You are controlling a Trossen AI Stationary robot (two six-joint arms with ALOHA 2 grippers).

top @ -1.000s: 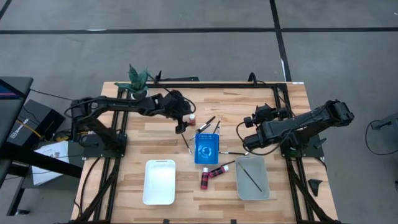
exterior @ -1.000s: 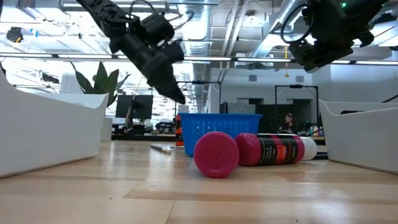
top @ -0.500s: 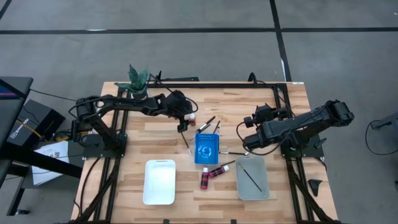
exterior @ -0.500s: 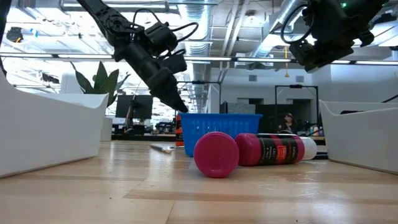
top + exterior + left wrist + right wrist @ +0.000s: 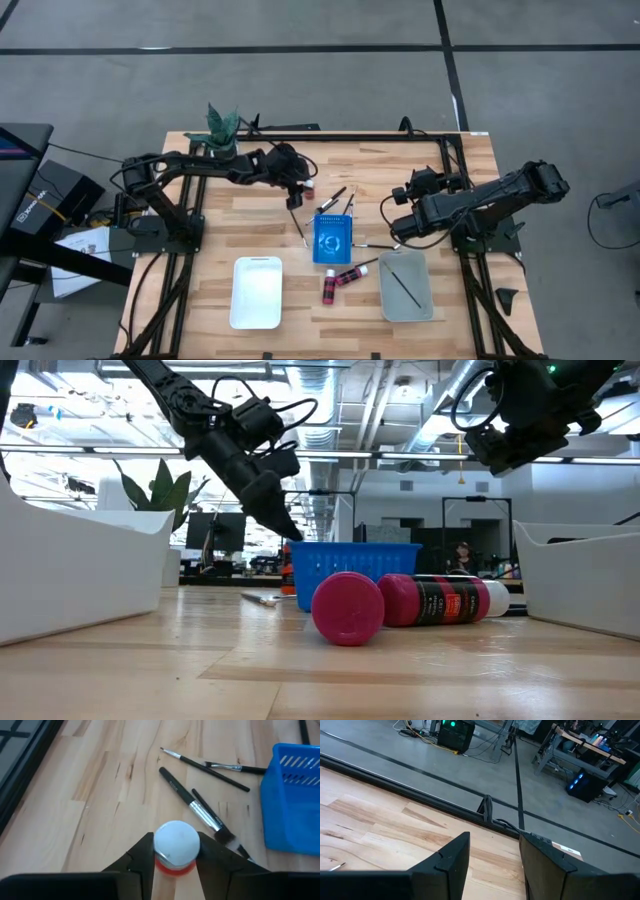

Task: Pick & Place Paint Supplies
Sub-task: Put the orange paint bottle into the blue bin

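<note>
Pale grained wood table [image 5: 100,795], glossy white-capped bottle [image 5: 176,845], blue plastic rack [image 5: 295,795].

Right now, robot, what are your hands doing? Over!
Left hand clamped on white-capped red paint bottle, standing upright. Right hand open, empty, waiting above table's right side. Brushes and blue rack lie close beside the bottle.

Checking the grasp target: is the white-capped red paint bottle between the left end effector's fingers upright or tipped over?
Upright: the small white-capped red paint bottle shows its round cap face-on, standing on the wood between the left end effector fingers.
</note>
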